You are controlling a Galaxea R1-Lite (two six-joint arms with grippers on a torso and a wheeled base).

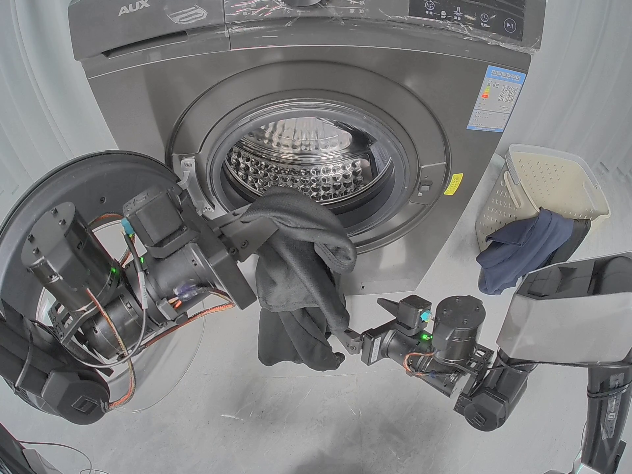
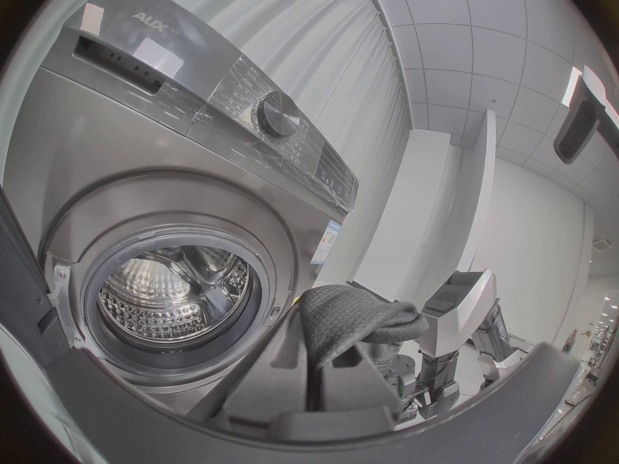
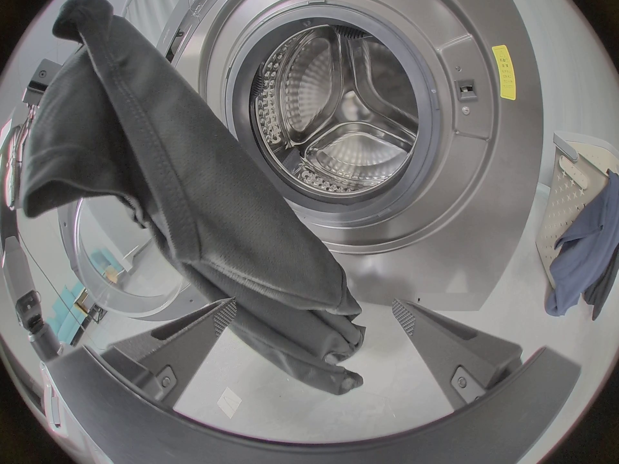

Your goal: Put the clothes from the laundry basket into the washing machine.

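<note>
A dark grey garment [image 1: 299, 264] hangs in front of the washing machine's open drum [image 1: 303, 159], just below the opening's rim. My left gripper [image 1: 253, 228] is shut on its top fold, and the cloth [image 2: 354, 317] bunches over the jaws of that gripper [image 2: 316, 362]. My right gripper [image 1: 345, 343] is low by the garment's bottom end, open, and the cloth's lower end [image 3: 309, 330] dangles between its spread fingers [image 3: 219, 314] without being clamped. A cream laundry basket [image 1: 559, 179] stands right of the machine with a navy garment [image 1: 523, 248] draped over its front edge.
The machine's round door [image 1: 92, 185] is swung open to the left, behind my left arm. The shiny drum [image 3: 342, 117] holds no clothes that I can see. Bare grey floor [image 1: 296, 416] lies in front of the machine. White curtains hang behind it.
</note>
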